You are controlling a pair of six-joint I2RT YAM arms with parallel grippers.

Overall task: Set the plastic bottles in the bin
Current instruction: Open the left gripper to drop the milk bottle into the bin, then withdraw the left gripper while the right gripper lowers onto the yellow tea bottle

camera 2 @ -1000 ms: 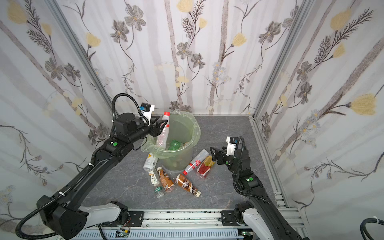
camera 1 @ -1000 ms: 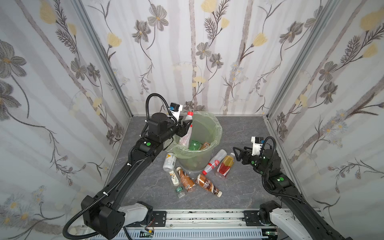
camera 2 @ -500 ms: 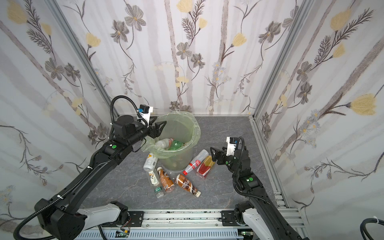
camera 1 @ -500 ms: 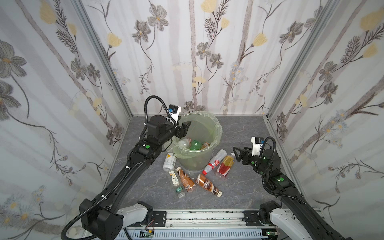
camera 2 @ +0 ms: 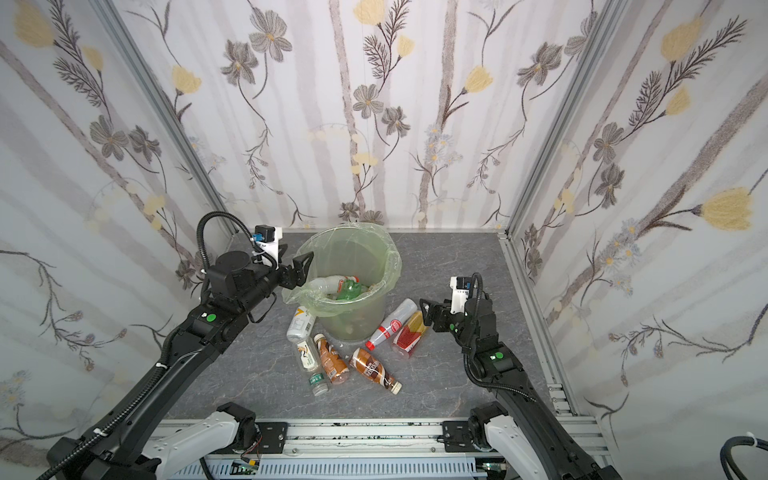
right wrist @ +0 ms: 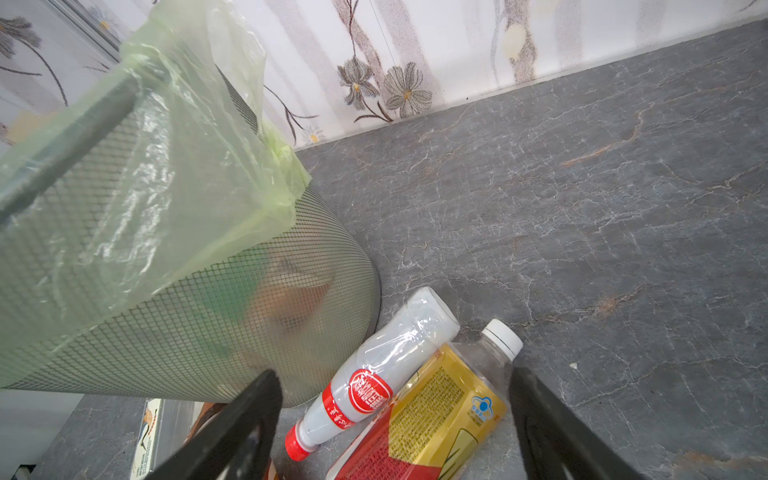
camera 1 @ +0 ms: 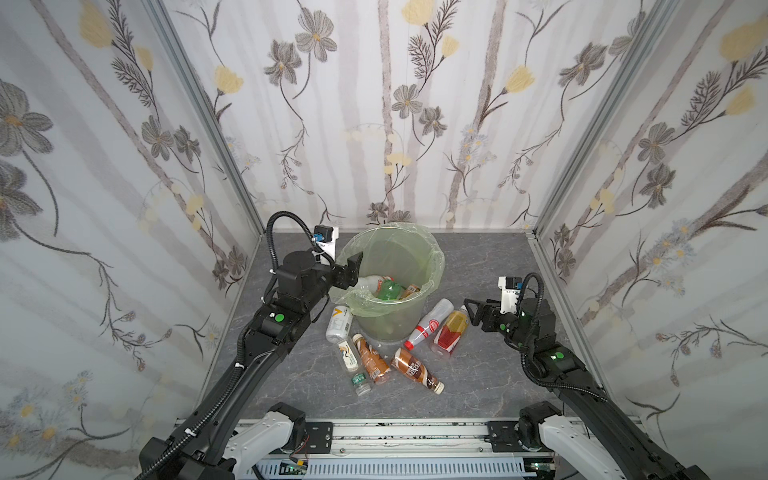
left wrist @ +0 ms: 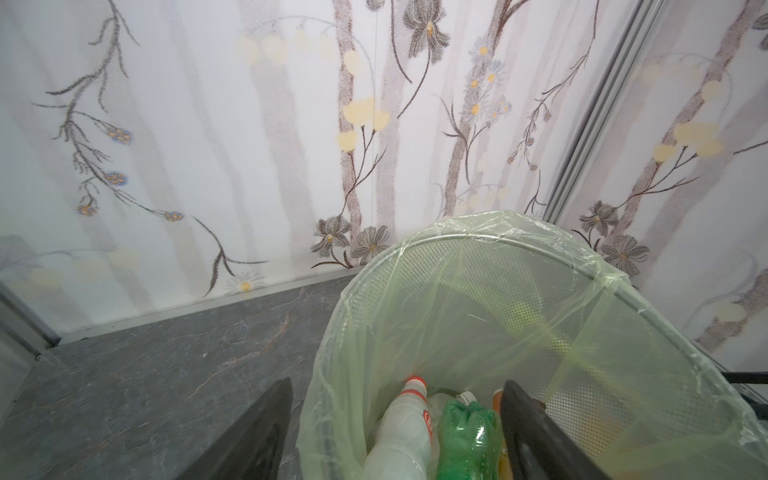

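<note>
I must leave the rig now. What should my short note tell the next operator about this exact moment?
Left gripper: open, empty, at the bin rim above the bottles inside.
Right gripper: open, empty, near the red-label bottle and the tea bottle on the table.
Done: at least three bottles in the bin, including a red-capped clear bottle and a green bottle.
Left: at least six around the bin's base: those two, two brown bottles, a white bottle, a small bottle.
</note>
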